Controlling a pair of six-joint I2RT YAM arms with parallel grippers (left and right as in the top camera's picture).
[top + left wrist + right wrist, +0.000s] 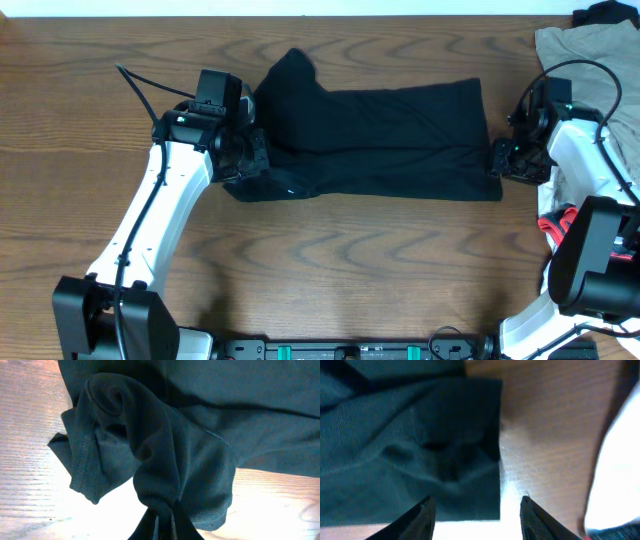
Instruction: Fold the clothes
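I see the black garment (400, 140) spread lengthwise on the table (350, 260) | left gripper (165, 521) pinched tight on a bunched fold at its left end | right gripper (476, 504) jaws half open over its right corner, holding nothing

Long garment (390, 140): plain matte black, fine knit weave up close, tiny white mark near its lower left edge. The tabletop (350, 250): mid-brown, wavy wood grain. Upper right of frame: beige-khaki cloth (600, 50). Lower right: red item (553, 225). The left arm (160, 215) and right arm (575, 150): white shells, black joints.
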